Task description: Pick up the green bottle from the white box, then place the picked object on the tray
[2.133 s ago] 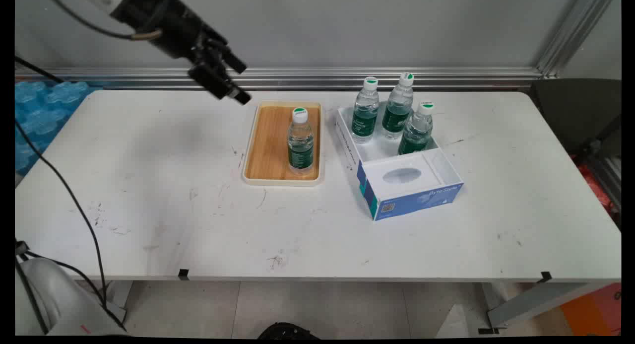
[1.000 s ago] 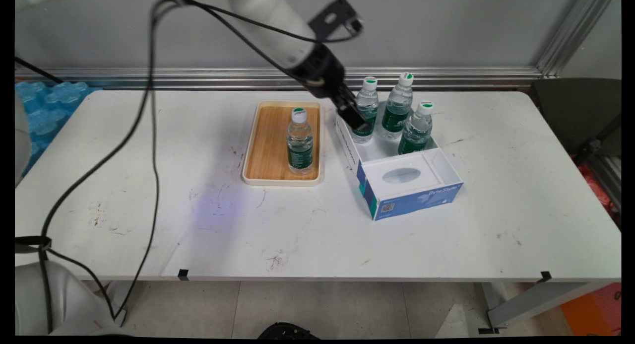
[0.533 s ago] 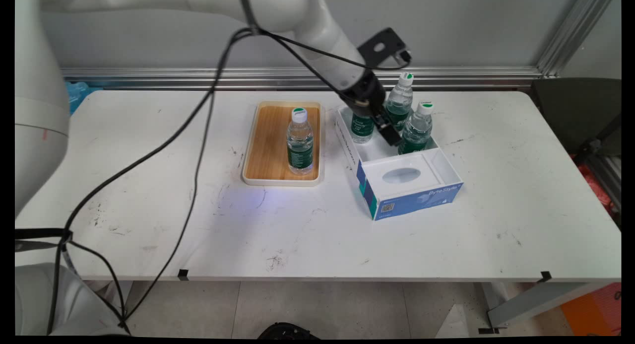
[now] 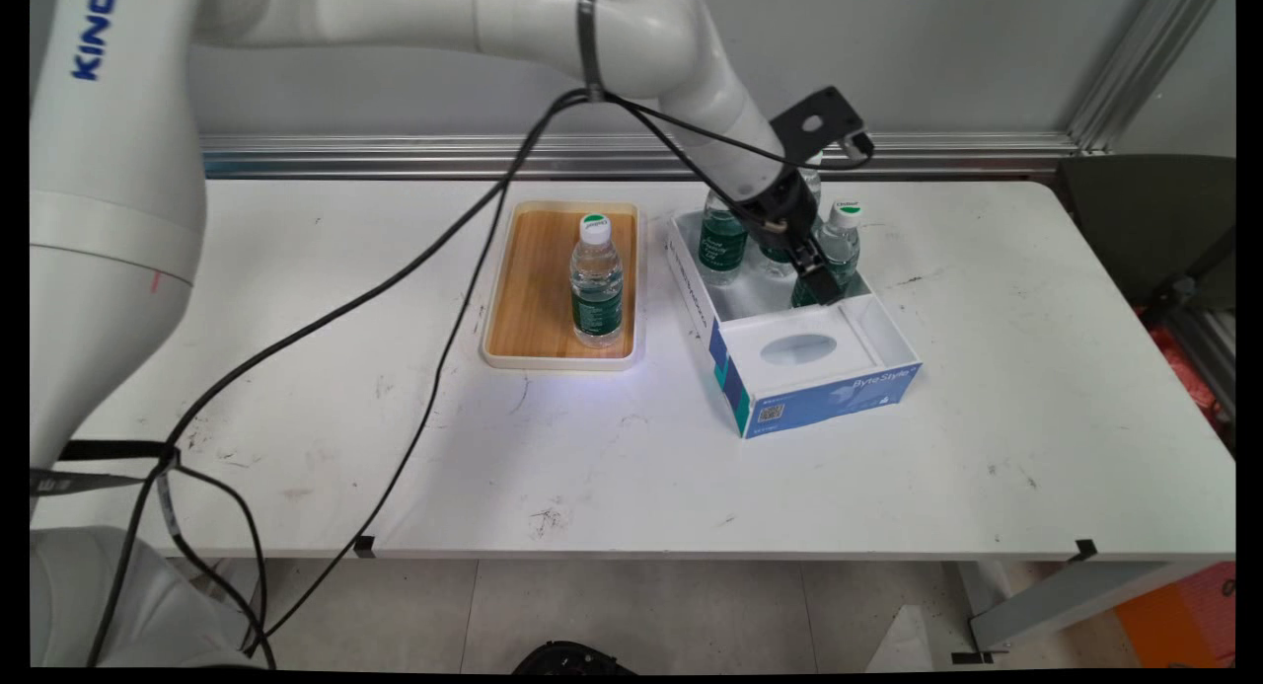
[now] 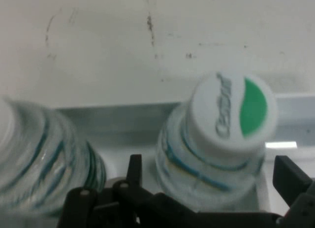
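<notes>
A clear water bottle (image 5: 214, 149) with green label and white, green-marked cap stands upright in the blue-and-white box (image 4: 819, 368), between the spread fingers (image 5: 290, 181) of the black gripper (image 5: 214, 186).

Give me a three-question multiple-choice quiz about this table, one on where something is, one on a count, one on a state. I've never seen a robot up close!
1. Where does the lone bottle stand?
A. on the wooden tray
B. on the bare table
C. in the box

2. How many bottles are on the table in all?
A. two
B. four
C. six

3. How do the gripper's fingers stand?
A. shut on a cap
B. open, either side of a bottle
C. shut, holding nothing

Answers:
1. A: the lone bottle stands upright on the wooden tray.
2. B: one on the tray, three in the white and blue box.
3. B: the gripper is open around the nearest boxed bottle.
</notes>
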`<action>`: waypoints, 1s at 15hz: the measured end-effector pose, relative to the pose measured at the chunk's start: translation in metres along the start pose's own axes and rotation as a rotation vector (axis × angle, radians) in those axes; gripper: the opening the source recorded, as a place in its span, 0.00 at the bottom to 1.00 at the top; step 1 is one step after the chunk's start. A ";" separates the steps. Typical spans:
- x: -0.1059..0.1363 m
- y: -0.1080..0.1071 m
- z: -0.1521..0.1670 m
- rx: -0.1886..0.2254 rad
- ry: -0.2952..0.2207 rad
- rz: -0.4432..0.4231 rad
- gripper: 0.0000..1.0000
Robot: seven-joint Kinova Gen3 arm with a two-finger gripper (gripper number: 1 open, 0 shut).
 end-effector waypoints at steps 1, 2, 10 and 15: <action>0.003 0.000 0.006 -0.002 0.002 0.003 1.00; 0.005 0.000 0.009 -0.003 0.002 0.005 1.00; 0.014 0.000 0.028 -0.010 0.003 0.009 0.00; 0.015 0.000 0.026 0.003 0.008 0.005 0.00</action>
